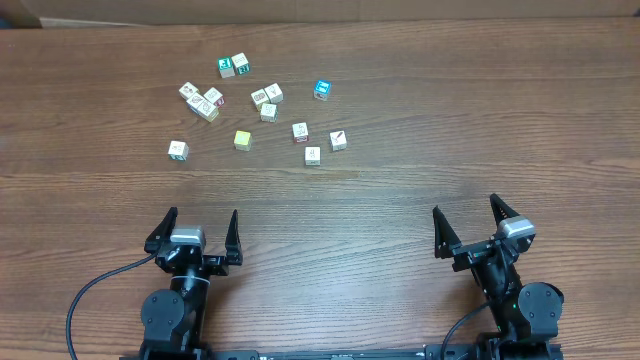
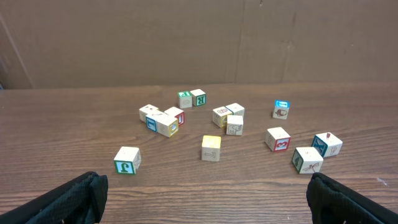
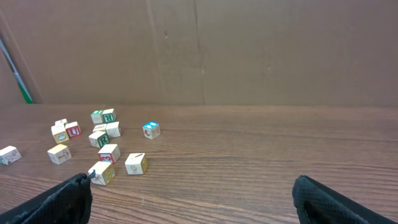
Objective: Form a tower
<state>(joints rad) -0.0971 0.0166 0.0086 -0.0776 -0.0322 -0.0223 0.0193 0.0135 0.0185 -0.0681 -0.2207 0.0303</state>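
1. Small pale wooden cubes point(image 1: 268, 112) with coloured letters and pictures on the faces, scattered over the far middle of the wooden table point(image 1: 480, 120).
2. Each flat on the wood, none resting on another: all still a single layer.
3. At the far edge of the scatter, a green-faced pair point(image 1: 233, 66) side by side; to the left, a bunched four point(image 1: 204, 106) close together.
4. Off to the right, alone, a blue-topped cube point(image 1: 322, 89); nearer the front, a plain yellow-green cube point(image 1: 242, 139) and, front left, a green-lettered cube point(image 1: 178, 150) set apart.
5. Near edge, left gripper point(image 1: 201, 222): fingers spread wide, nothing between, well apart from the scatter.
6. Near edge, right gripper point(image 1: 466, 212): fingers likewise spread wide and bare.
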